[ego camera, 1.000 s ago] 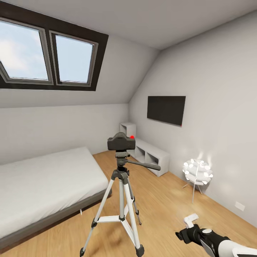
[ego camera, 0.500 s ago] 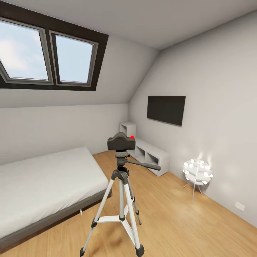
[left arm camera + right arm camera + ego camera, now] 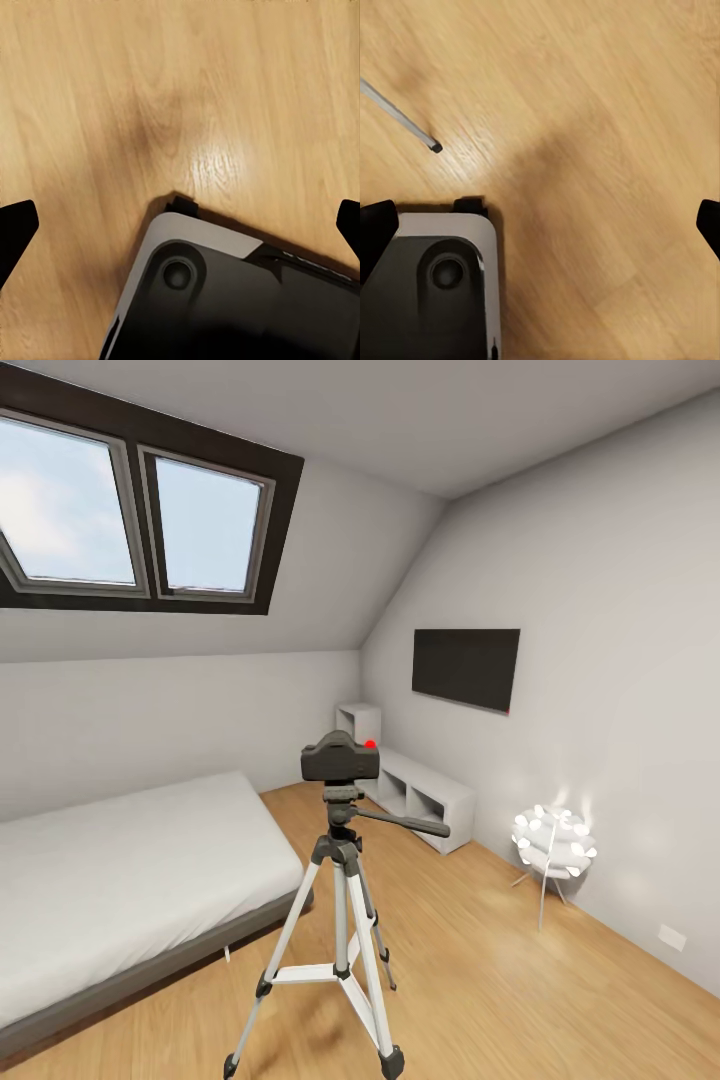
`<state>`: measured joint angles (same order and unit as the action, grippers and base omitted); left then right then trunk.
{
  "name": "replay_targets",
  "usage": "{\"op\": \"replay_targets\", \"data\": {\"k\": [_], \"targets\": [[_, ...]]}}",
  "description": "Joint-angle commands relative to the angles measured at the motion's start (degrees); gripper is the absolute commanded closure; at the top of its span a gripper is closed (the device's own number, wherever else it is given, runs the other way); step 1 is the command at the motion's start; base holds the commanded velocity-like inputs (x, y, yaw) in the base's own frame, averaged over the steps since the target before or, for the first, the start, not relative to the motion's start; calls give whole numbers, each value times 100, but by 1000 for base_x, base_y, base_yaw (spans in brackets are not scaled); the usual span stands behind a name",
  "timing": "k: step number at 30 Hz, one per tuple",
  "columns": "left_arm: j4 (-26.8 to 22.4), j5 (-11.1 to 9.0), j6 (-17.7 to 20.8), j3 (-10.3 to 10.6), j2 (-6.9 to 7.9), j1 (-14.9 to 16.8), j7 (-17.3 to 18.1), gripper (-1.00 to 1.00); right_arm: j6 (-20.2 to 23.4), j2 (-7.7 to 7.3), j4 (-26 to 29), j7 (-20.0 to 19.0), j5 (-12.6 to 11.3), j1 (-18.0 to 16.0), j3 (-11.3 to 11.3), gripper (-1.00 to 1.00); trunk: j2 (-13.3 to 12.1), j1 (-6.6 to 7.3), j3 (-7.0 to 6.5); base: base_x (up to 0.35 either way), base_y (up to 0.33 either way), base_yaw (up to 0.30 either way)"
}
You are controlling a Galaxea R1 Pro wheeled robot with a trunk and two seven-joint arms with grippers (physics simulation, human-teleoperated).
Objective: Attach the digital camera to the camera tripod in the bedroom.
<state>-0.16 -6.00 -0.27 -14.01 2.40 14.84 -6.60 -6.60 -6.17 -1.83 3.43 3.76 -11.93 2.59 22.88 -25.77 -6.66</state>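
Observation:
In the head view the small black digital camera (image 3: pixel 340 757), a red dot on its top, sits upright on the pan head of the camera tripod (image 3: pixel 343 920). The tripod stands on the light wood floor of the bedroom, silver legs spread, its side handle (image 3: pixel 405 822) pointing right. My left gripper (image 3: pixel 180 225) hangs over bare floor, its black fingertips (image 3: pixel 15 232) far apart, open and holding nothing. Beside my base corner, the right gripper (image 3: pixel 540 229) is likewise open above the floor, with its fingertips (image 3: pixel 375 236) at the view's sides.
A low grey bed (image 3: pixel 120 880) lies left of the tripod. A white shelf unit (image 3: pixel 415 790), a wall screen (image 3: pixel 466 666) and a glowing floor lamp (image 3: pixel 552 842) line the right wall. My grey base (image 3: pixel 225 300) is below both wrists. A thin silver rod (image 3: pixel 397 116) with a dark tip rests on the floor.
My right arm, seen at the lower right of the head view a second ago, has dropped out of that view. The camera and tripod have not moved.

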Motion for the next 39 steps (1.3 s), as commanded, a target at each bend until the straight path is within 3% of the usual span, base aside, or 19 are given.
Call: {"op": "replay_targets", "data": {"k": [1,19,39], "targets": [[-6,-53,-2,17,2,1,-8,-100,-58,33,-19,5,26,18,29,-100,4,-2,2,0,0,0],[-67,-25,-8,40,15,1,1,-100,-52,141,-19,-26,21,59,26,-100,4,-2,2,0,0,0],[-63,-24,-8,42,15,1,1,-100,-42,144,-16,-26,52,59,22,-100,4,-2,2,0,0,0]]}}
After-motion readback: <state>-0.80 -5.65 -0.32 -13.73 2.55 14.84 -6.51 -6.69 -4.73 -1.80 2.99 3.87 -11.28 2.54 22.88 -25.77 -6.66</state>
